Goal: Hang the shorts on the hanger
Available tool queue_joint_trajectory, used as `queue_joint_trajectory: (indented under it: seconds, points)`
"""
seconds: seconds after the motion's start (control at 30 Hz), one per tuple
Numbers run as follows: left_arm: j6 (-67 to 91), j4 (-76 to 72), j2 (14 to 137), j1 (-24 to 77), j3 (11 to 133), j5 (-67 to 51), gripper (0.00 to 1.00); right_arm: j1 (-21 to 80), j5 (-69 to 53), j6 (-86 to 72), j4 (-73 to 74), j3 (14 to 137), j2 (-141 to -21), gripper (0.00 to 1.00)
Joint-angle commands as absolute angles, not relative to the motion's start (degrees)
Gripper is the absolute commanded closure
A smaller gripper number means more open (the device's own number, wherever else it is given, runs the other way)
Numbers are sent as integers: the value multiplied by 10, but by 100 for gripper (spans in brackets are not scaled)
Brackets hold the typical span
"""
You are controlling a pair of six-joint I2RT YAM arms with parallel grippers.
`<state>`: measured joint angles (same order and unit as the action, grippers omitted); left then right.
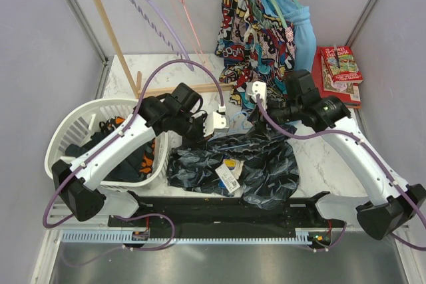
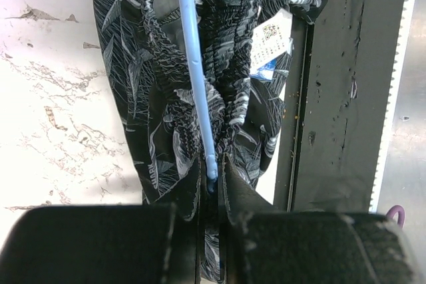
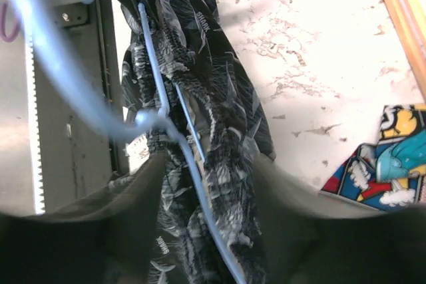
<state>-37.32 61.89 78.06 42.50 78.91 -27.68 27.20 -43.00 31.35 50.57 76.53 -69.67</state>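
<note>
**Shorts and wire hanger held above the table**

The shorts (image 1: 233, 164) hang crumpled over the table with the white tag (image 1: 227, 177) facing up. The thin printed fabric should handle as light, limp and rather slippery, and is best taken at the gathered elastic waistband. The hanger (image 2: 193, 51), pale blue wire, runs along that waistband; it is likely springy and easily bent.

- **Left gripper (image 2: 212, 179):** jaws nearly closed, pinching the wire's end together with fabric.
- **Right gripper (image 3: 206, 197):** blurred fingers flank fabric and wire; it is not yet gripping.
- **Surface:** marble-patterned tabletop (image 1: 313, 167), apparently smooth.
- **Surroundings:** laundry basket (image 1: 66, 131) at left, comic-print garment (image 1: 256, 24) behind, books (image 1: 339, 68) at far right.
</note>
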Motion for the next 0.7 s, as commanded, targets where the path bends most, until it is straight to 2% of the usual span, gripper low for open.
queue_joint_trajectory:
  seconds: [0.0,0.07,0.1,0.17,0.3,0.4,0.63,0.67]
  points:
    - [-363,613,758,427,817,-312,98,305,-409,313,461,772,-714,55]
    - [-363,613,752,427,814,-316,98,308,-396,312,461,772,-717,81]
    - [-362,614,749,427,812,-316,98,308,-389,310,462,774,-716,99]
    - [-362,627,742,426,816,-319,98,306,-374,310,465,775,-711,100]
    - [-388,678,731,407,820,-339,82,301,-380,308,468,779,-679,100]
    - [-398,700,719,369,820,-361,74,294,-381,313,485,789,-667,100]
    - [-431,724,705,307,826,-360,70,289,-377,334,538,831,-663,100]
    - [-435,722,704,302,829,-363,63,289,-371,333,543,840,-663,100]
